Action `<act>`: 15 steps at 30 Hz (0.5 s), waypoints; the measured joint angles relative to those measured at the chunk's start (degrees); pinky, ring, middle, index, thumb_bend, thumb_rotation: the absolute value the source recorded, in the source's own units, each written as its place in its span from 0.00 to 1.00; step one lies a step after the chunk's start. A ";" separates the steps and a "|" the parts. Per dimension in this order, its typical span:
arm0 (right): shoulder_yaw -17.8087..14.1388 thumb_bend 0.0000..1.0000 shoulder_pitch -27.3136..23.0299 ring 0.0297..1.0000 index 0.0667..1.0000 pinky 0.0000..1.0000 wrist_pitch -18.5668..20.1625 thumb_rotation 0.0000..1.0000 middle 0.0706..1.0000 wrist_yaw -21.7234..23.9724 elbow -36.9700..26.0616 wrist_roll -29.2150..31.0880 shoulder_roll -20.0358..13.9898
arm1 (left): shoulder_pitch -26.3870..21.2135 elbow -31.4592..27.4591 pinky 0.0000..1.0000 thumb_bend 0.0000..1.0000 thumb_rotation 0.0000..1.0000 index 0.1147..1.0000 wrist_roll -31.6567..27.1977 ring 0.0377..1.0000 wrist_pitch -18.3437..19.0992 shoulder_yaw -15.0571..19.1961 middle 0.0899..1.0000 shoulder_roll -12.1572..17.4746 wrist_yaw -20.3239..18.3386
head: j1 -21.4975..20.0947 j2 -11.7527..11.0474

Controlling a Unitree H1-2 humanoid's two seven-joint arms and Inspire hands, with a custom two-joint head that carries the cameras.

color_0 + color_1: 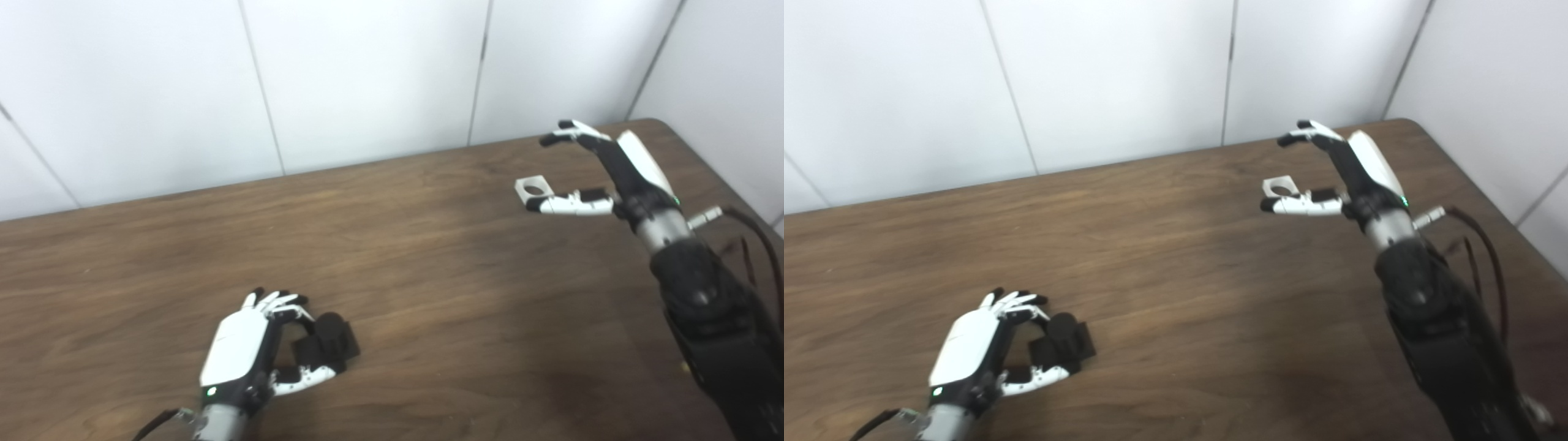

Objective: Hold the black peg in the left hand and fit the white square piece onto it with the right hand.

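The black peg (331, 342), a round post on a square black base, stands on the wooden table (429, 275) at the near left. My left hand (242, 349) rests just left of it, fingers curled over its far side and thumb at its near edge, not closed on it. The white square piece (531, 185) with a round hole lies flat at the far right. My right hand (612, 171) hovers open beside it, thumb stretched out just in front of the piece and fingers raised above and behind it. The right eye view shows the same peg (1062, 343) and piece (1280, 185).
A white panelled wall (367, 79) runs along the table's far edge and turns the corner at the right. The table's right edge (723, 177) is close behind my right arm, with a dark cable (759, 239) trailing from the wrist.
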 measured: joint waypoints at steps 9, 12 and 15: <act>7.34 0.87 -9.56 1.00 0.68 1.00 0.02 0.18 0.94 6.14 12.64 -6.09 -6.45 | 0.17 0.07 1.00 0.52 0.05 0.42 -0.15 0.87 -1.56 0.52 0.77 0.04 -0.71 | -1.58 -0.18; 10.73 0.87 -12.52 1.00 0.69 1.00 -0.15 0.16 0.95 8.51 16.25 -8.15 -7.27 | 0.18 0.07 1.00 0.52 0.05 0.42 -0.19 0.87 -1.95 0.79 0.77 0.06 -1.03 | -2.72 -0.52; 13.38 0.87 -14.88 1.00 0.69 1.00 -0.33 0.17 0.96 10.29 19.50 -10.19 -7.39 | 0.30 0.08 1.00 0.52 0.05 0.42 -0.58 0.87 -2.62 1.19 0.77 0.08 -1.22 | -3.34 -0.61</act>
